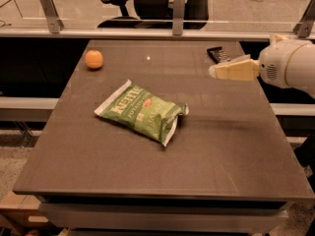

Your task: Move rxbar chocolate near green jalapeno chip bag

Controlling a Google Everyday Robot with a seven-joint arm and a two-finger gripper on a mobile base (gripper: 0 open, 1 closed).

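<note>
Rxbar (217,53) by tool (213,72), chip bag (142,112) ctr

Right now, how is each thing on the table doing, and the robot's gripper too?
rxbar chocolate: lying flat at the far right of the table, partly hidden behind the gripper, apart from the bag.
green jalapeno chip bag: closed, lying flat mid-table, label up.
orange: whole, resting at the far left.
gripper: hovering over the table, just in front of the bar.

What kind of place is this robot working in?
Probably an office: a swivel desk chair stands behind a glass partition, beyond the grey table. The tool hovers at the table's right, by the rxbar chocolate.
</note>
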